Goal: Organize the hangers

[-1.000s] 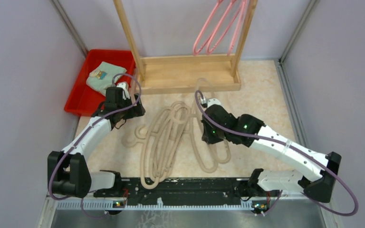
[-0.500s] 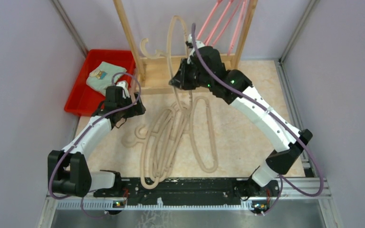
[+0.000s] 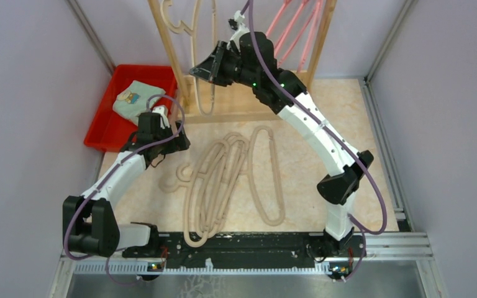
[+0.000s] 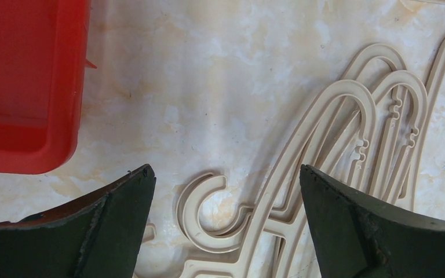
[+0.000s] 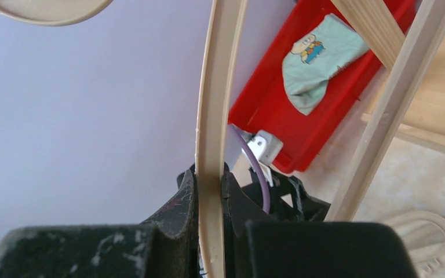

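Note:
Several beige hangers (image 3: pixel 214 180) lie piled on the table; their hooks and arches show in the left wrist view (image 4: pixel 324 145). My left gripper (image 3: pixel 168 133) is open and empty above the pile's left edge (image 4: pixel 223 191). My right gripper (image 3: pixel 206 68) is shut on one beige hanger (image 3: pixel 206 37) and holds it high beside the wooden rack's left post (image 3: pixel 168 46); the bar runs between its jaws in the right wrist view (image 5: pixel 213 116). Pink hangers (image 3: pixel 289 34) hang at the rack's right side.
A red bin (image 3: pixel 121 105) with a folded cloth (image 3: pixel 135 99) stands at the back left, also in the left wrist view (image 4: pixel 29 87). The rack's wooden base (image 3: pixel 248 96) lies along the back. Walls close in both sides.
My right arm lifted a beige hanger off the table pile and carried it up and left to the rack's left post. The left arm has not moved.

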`<state>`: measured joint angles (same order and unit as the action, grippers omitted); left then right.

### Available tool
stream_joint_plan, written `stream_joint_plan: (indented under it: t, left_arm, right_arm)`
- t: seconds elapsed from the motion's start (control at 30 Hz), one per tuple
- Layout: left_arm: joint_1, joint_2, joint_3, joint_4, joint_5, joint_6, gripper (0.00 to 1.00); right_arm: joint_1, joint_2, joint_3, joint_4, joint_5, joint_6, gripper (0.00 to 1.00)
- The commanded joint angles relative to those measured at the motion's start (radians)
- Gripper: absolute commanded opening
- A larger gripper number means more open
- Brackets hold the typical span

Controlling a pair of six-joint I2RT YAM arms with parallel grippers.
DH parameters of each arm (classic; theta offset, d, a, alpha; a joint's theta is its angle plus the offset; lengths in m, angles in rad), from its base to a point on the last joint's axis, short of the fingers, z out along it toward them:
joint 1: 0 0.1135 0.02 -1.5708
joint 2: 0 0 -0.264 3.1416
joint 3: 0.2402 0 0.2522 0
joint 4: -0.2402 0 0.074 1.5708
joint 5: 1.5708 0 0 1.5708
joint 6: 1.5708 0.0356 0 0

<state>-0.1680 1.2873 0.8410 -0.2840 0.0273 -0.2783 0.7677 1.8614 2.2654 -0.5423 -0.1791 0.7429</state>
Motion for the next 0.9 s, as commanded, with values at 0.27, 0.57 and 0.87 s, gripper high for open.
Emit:
stream_joint_plan:
  t: [0.27, 0.57, 0.87]
  left_arm:
    - [-0.006, -0.014, 0.012, 0.006, -0.006, 0.043, 1.0]
    - [-0.005, 0.007, 0.021, 0.001, -0.004, 0.064, 1.0]
    - [-0.005, 0.015, 0.014, -0.007, -0.028, 0.078, 1.0]
  right_arm:
    - [-0.123, 0.011, 0.043, 0.279, -0.002, 0.213, 0.0]
    - [-0.215, 0.027, 0.043, 0.294, 0.038, 0.347, 0.0]
    - [-0.275, 0.047, 0.036, 0.256, 0.06, 0.413, 0.0]
